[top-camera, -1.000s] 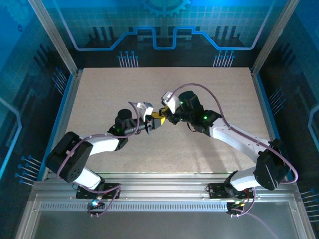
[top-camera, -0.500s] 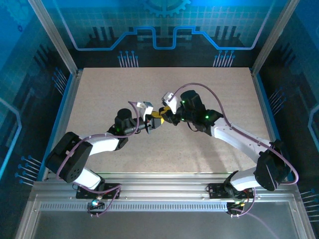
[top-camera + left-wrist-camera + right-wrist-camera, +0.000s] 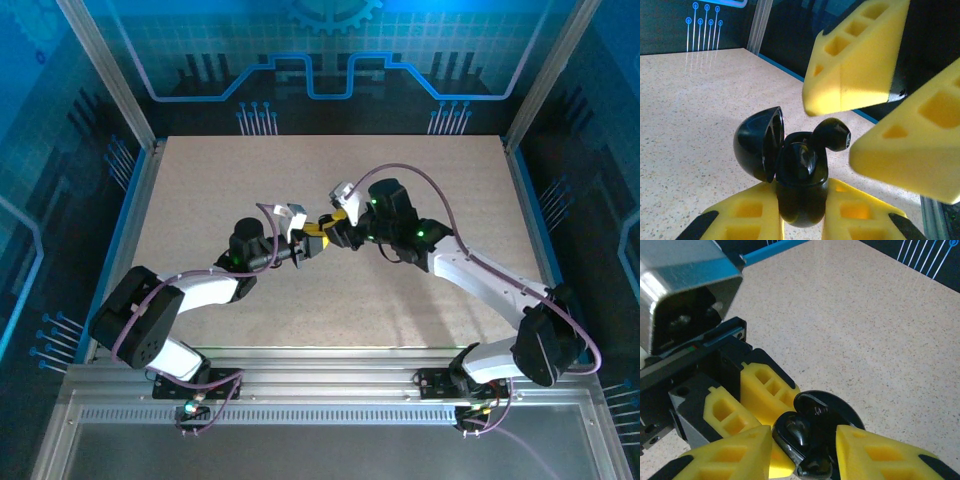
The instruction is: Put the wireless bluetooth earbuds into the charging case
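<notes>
Fingers from both arms meet over the middle of the desk [image 3: 200,180]. The left fingers [image 3: 747,220] are clenched on the bottom of a small round black case [image 3: 800,195]. Its lid [image 3: 757,145] stands open at one side. One black earbud [image 3: 832,134] sits at the top of the case and pokes out of it. The right fingers [image 3: 875,455] stand a little apart, one on each side of this earbud. I cannot tell if they pinch it or only sit close beside it.
</notes>
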Controlling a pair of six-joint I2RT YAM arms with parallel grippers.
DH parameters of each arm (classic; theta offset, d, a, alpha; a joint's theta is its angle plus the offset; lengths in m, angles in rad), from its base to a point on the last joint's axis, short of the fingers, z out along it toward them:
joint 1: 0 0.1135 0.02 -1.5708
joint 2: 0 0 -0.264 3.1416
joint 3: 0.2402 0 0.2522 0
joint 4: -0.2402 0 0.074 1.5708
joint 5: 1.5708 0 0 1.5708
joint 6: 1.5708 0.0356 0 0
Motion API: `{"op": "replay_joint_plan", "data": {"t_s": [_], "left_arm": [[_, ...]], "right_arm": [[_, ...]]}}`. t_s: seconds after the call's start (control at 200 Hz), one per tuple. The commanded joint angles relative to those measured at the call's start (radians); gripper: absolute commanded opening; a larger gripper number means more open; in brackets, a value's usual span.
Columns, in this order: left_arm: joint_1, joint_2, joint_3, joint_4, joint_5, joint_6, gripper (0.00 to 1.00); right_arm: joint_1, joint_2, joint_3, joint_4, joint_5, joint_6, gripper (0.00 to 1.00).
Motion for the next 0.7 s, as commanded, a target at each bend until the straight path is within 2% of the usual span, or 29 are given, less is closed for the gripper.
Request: {"op": "replay_joint_plan", "data": {"t_s": [0.0,0.135,0.355,0.56,0.69], "left_arm": [[0.001,-0.024,0.034,0.038,0.011,0.005,0.05],[0.001,-0.025,0.032,0.037,0.011,0.006,0.05],[0.000,-0.033,0.029,0.026,0.010,0.018,0.05],[0.001,-0.040,0.026,0.024,0.008,0.023,0.05],[0.001,-0.039,0.026,0.025,0.009,0.026,0.05]], "right_arm": [[-0.016,-0.035,-0.003,0.020,-0.019,0.028,0.41],[-0.024,-0.043,-0.001,0.020,-0.022,0.041,0.42],[-0.040,-0.067,0.002,0.028,-0.047,0.090,0.51],[-0.098,-0.087,-0.008,0.035,-0.125,0.203,0.52],[-0.152,-0.079,-0.004,0.006,-0.223,0.303,0.55]]}}
